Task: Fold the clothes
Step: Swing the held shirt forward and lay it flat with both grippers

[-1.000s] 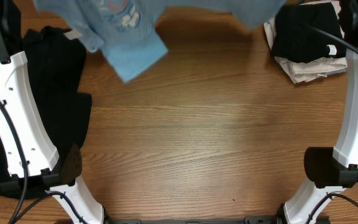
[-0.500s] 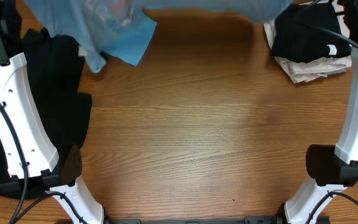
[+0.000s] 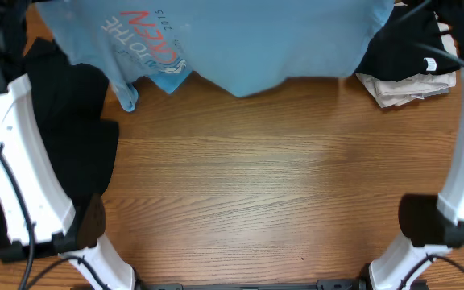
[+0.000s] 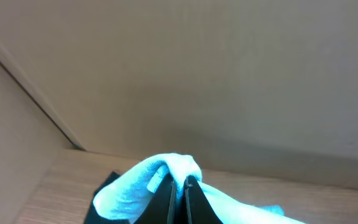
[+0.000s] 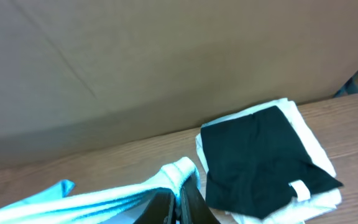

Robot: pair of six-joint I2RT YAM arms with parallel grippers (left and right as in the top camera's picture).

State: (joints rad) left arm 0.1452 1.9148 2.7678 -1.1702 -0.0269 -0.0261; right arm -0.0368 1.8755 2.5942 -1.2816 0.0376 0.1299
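Observation:
The clothes, a light blue T-shirt point(image 3: 248, 44) with white and orange lettering, hang spread across the top of the overhead view, lifted above the wooden table. My left gripper point(image 4: 178, 186) is shut on a bunched edge of the T-shirt point(image 4: 166, 168). In the right wrist view my right gripper point(image 5: 178, 198) pinches the shirt's hem point(image 5: 178, 169), jaws shut on the cloth. Both grippers sit out of the overhead frame, past its top edge.
A black garment point(image 3: 71, 145) lies along the table's left side, under the white left arm point(image 3: 22, 161). At the back right sits a folded pile, black cloth point(image 3: 401, 44) on white point(image 3: 405, 89), the same black cloth point(image 5: 260, 162) showing beside the right gripper. The white right arm point(image 3: 461, 161) stands at the right.
The T-shirt has spread out wide and dropped lower into the overhead view, its lettering now showing. Both arms have shifted slightly.

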